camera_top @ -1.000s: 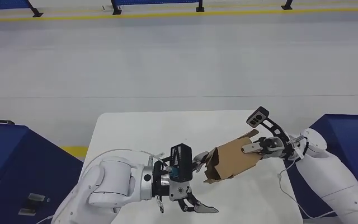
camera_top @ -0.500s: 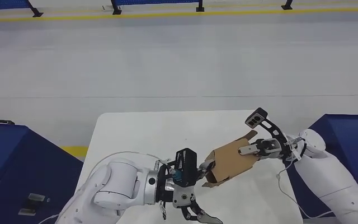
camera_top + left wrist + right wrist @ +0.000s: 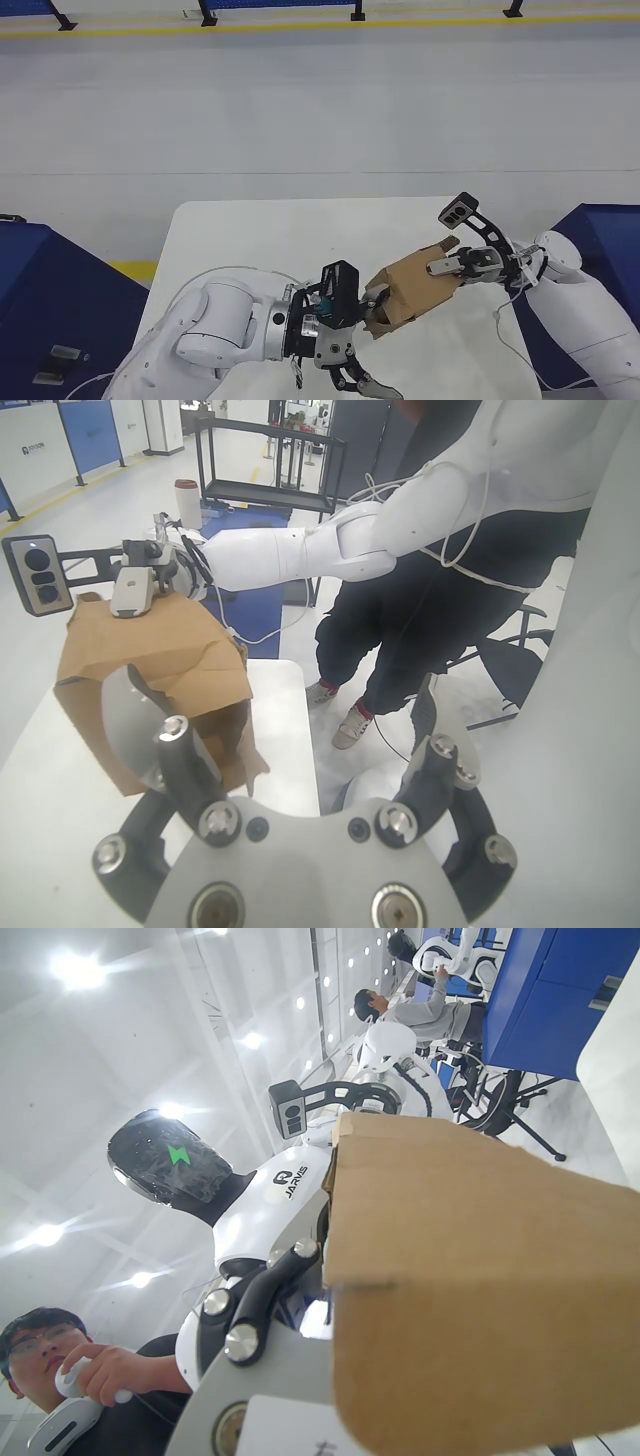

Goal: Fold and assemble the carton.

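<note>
Brown cardboard meets one finger (image 3: pixel 126 710) of your left end effector (image 3: pixel 280 720), which is spread wide and grips nothing. That finger lies against the ragged flaps at the open end of the carton (image 3: pixel 415 290), while the other finger stands well clear in open air. Your right end effector (image 3: pixel 445 268) is clamped on the carton's opposite end with one pad flat on the upper panel, and the carton lies tilted between the two over the right part of the white bench (image 3: pixel 250 240), open end facing the left arm.
</note>
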Tool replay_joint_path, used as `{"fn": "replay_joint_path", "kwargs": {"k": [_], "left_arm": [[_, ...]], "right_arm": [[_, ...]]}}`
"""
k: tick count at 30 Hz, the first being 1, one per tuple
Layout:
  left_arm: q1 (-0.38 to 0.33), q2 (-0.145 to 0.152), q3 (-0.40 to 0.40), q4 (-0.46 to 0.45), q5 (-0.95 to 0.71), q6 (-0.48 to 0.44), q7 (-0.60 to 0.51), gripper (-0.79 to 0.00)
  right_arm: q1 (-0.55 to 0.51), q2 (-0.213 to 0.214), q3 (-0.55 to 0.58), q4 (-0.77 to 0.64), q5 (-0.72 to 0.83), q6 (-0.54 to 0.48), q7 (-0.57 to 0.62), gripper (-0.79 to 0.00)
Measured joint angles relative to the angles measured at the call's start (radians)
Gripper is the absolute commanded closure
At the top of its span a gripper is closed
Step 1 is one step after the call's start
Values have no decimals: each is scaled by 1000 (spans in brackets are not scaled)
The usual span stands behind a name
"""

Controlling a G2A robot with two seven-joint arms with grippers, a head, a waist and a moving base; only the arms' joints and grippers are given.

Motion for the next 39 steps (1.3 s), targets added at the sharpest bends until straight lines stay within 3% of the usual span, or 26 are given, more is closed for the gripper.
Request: {"fn": "replay_joint_path", "kwargs": {"k": [15, 29, 39], "left_arm": [[39, 16, -43, -14, -40, 4, -9, -785], [-38, 2, 29, 14, -38, 21, -11, -785], [48, 25, -116, -48, 53, -26, 79, -785]], "right_arm": [[22, -18, -1, 38, 79, 118, 0, 0], [39, -39, -11, 71, 104, 213, 0, 0], [65, -50, 8, 131, 174, 327, 0, 0]]}}
